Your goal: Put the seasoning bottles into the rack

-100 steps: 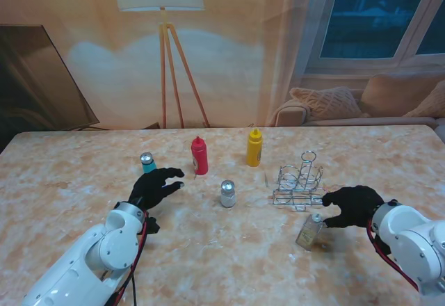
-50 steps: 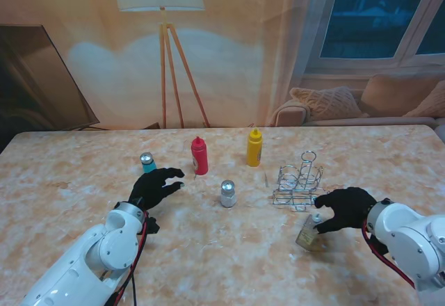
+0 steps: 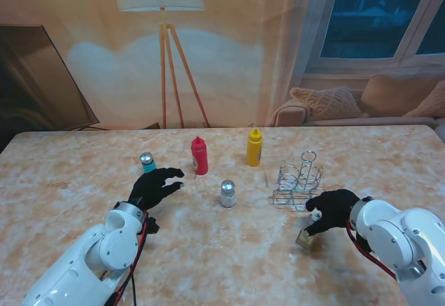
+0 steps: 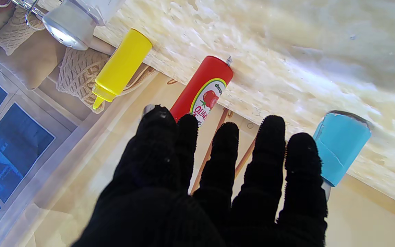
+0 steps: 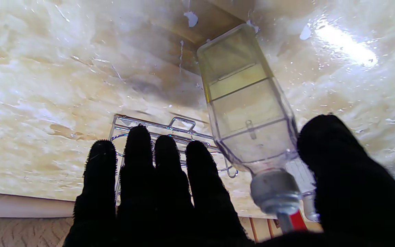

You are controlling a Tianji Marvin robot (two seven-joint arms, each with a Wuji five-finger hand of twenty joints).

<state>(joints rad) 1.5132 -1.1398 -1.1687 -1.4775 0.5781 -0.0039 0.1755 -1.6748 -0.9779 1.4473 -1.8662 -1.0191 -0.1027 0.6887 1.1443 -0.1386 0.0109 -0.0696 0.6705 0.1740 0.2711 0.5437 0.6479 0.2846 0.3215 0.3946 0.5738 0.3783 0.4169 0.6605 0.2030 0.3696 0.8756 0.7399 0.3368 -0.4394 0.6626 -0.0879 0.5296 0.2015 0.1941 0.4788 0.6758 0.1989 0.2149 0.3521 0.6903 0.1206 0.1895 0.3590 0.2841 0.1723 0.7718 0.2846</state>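
Right hand (image 3: 332, 208) is over the clear oil bottle (image 3: 306, 236) now, black glove draped across its top end near the front right of the table (image 3: 69, 174). From the right wrist camera the four fingers (image 5: 170, 178) sit on one side of the bottle's neck and the thumb on the other, with the grey cap (image 5: 275, 193) in the gap between them. Whether the digits are actually pressing on the glass I cannot tell; there is daylight on both sides of the neck, so I call it not yet gripped. The bottle stands upright, its square base on the marble, yellowish liquid low in the body.

Just beyond the fingers is the wire rack (image 3: 299, 184), standing farther from me than the bottle and close beside it, with no bottle in it.

Over to the left hand (image 3: 156, 186): fingers spread and relaxed, holding nothing, resting low over the table. The left wrist view shows its fingertips (image 4: 269, 130) fanned out towards three bottles. The blue shaker (image 3: 147, 162) is nearest, just past the little finger. The red ketchup bottle (image 3: 199, 156) stands upright beyond the hand, the yellow squeeze bottle (image 3: 254, 147) farther right, and the silver-topped shaker (image 3: 227, 193) sits between the hand and the rack.
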